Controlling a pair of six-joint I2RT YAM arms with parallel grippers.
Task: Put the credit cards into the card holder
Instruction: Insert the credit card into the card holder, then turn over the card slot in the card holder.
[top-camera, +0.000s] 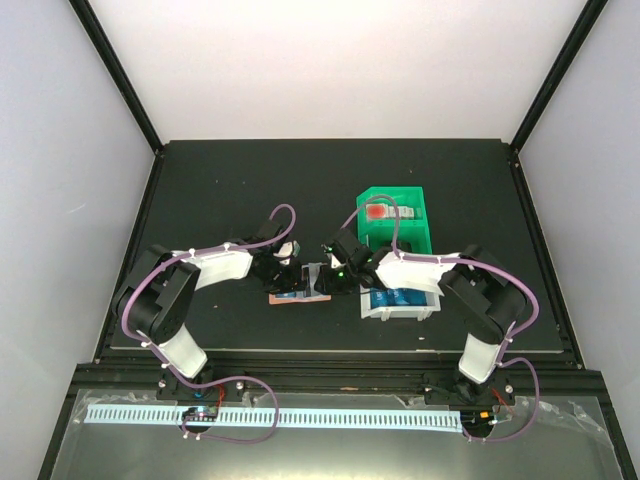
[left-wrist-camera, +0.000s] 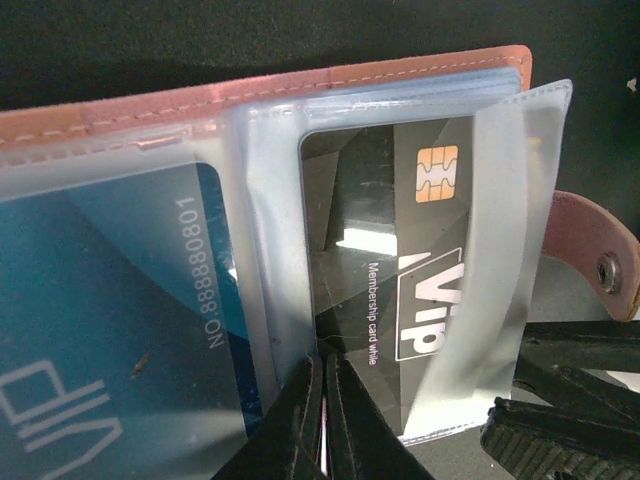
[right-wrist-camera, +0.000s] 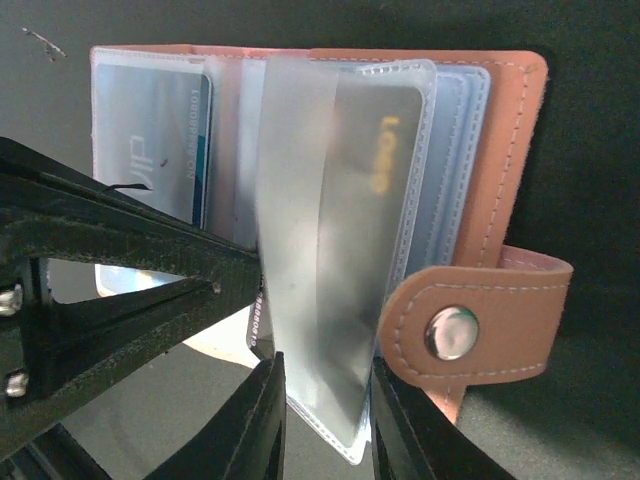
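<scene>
Blue card (left-wrist-camera: 110, 330) cut off at left wrist view's lower-left edge.

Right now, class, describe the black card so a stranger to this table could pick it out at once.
On the dark table, left of the green bin, lies the open salmon-pink card holder. In one clear sleeve sits the black card. Unlike the blue card beside it, it bears a gold chip.
</scene>
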